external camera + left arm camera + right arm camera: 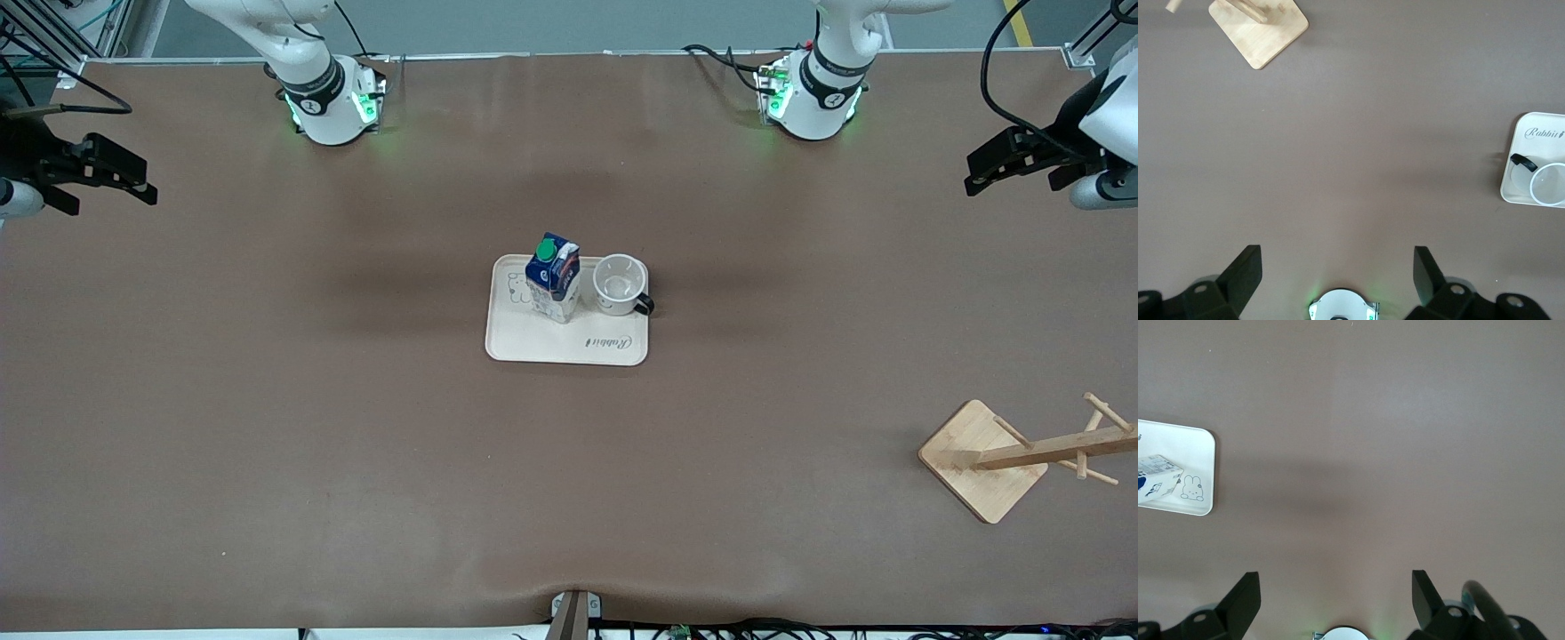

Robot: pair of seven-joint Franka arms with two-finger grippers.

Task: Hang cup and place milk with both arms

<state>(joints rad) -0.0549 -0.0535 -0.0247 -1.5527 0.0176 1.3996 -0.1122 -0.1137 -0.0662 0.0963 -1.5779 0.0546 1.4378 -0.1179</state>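
The white cup point(621, 283) with a black handle stands upright on the cream tray point(566, 342) at the table's middle; the left wrist view catches it as the cup point(1546, 182) at the tray's corner. Beside it, toward the right arm's end, stands the milk point(553, 276), a blue and white carton with a green cap, seen partly as the milk point(1157, 479) in the right wrist view. My left gripper point(1003, 163) hangs open over bare table at its end. My right gripper point(111, 172) hangs open at the other end, holding nothing.
A wooden cup rack point(1031, 453) with pegs stands on its square base near the front camera at the left arm's end, also visible as the rack's base point(1260, 28). The arms' green-lit bases point(333, 105) sit along the table's back edge.
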